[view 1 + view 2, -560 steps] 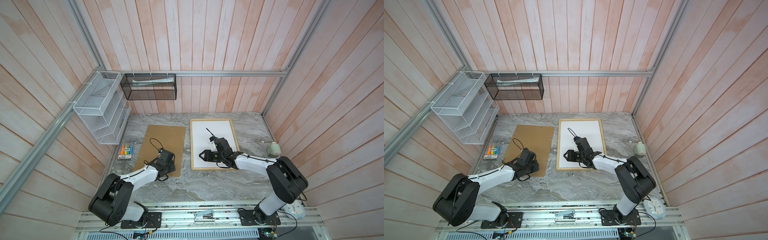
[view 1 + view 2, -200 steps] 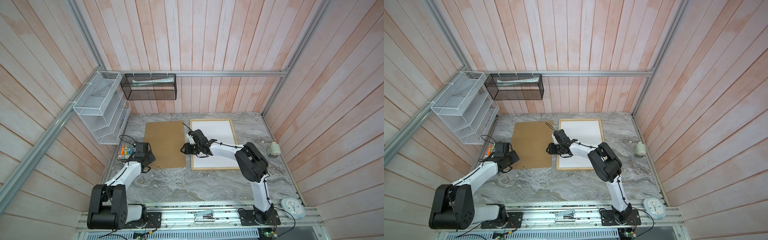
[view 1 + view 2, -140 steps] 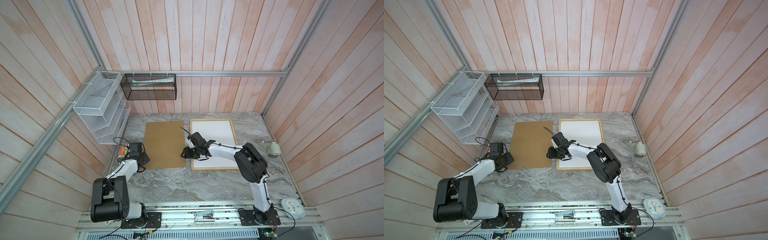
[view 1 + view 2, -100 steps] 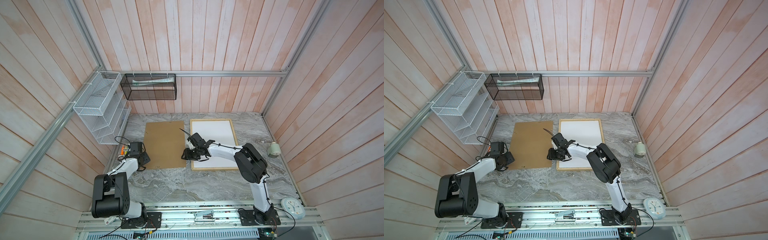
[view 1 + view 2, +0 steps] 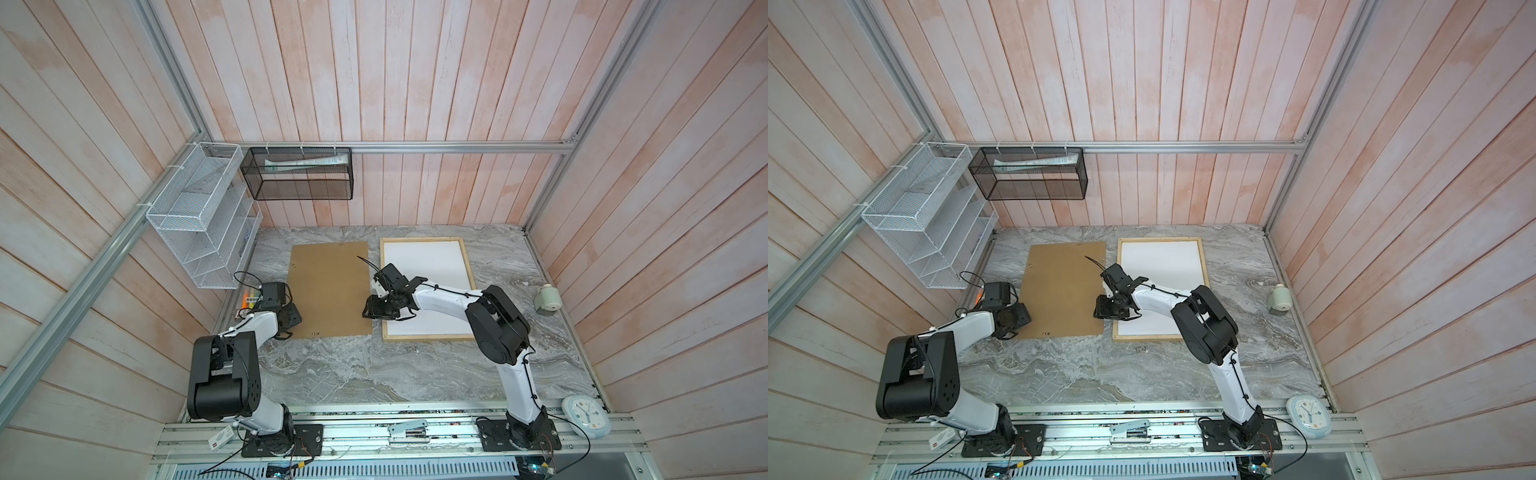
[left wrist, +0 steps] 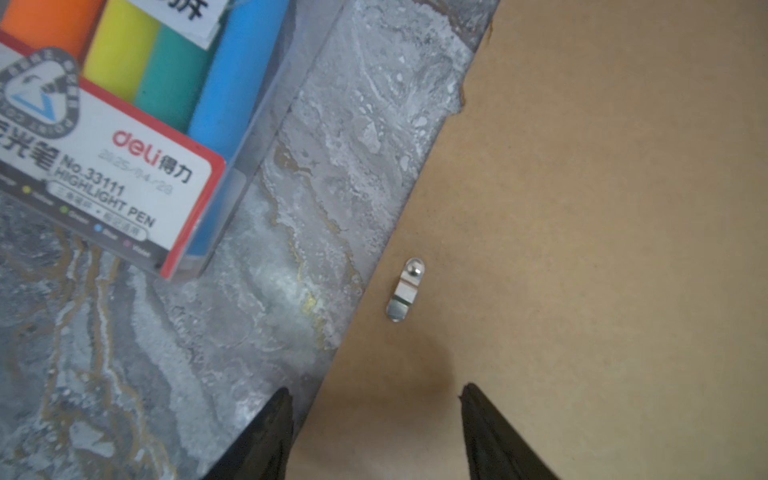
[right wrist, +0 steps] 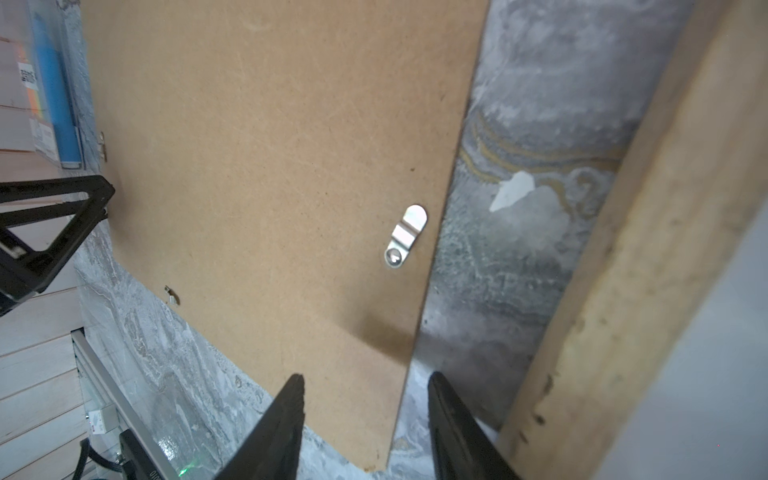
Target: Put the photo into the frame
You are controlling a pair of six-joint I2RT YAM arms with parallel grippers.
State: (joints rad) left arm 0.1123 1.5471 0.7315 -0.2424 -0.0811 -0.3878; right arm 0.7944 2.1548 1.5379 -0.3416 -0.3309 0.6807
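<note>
On the desk [image 5: 374, 365], the frame [image 5: 422, 239] lies just beside the backing board [image 5: 332, 291] and holds a white sheet [image 5: 428, 266], perhaps the photo face down. We see the left tool [image 6: 374, 388] and right tool [image 7: 365, 376] spread, empty, straddling the board's opposite edges. We fear an uneven pinch skids it into the frame.

Lab test booth: plank walls [image 5: 374, 83], aluminium rails [image 5: 457, 146], marbled tabletop [image 5: 374, 365].

White links [image 5: 440, 300], black joints [image 5: 498, 328], thin cables [image 5: 527, 374], black left claw [image 6: 374, 390], black right claw [image 7: 365, 376]
</note>
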